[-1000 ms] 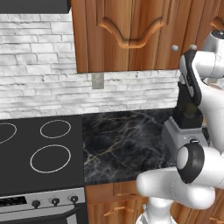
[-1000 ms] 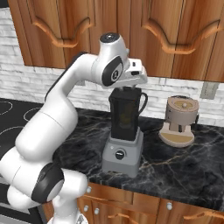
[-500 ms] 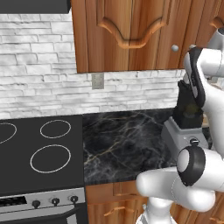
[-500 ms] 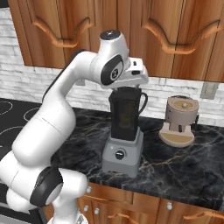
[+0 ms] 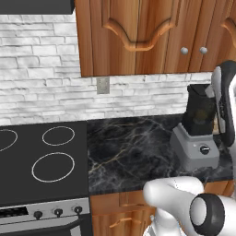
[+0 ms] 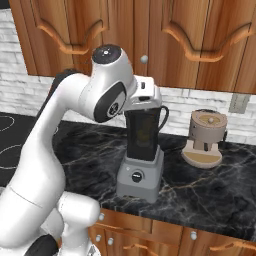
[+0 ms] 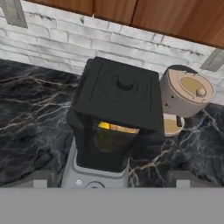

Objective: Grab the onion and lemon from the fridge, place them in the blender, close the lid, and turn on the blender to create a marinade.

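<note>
blender (image 7: 114,127) set on dark counter (image 5: 133,147) by brick wall, lid (image 7: 120,87) seated on jar | yellow lemon (image 7: 114,127) seen thru jar wall, likely w/ onion, not made out | gripper (image 7: 109,180) held wide apart, empty, above lid | knob (image 6: 137,176) judged next, untouched

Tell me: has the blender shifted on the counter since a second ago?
No. The blender sits at the same spot beside the tan coffee machine in the right base view.
</note>
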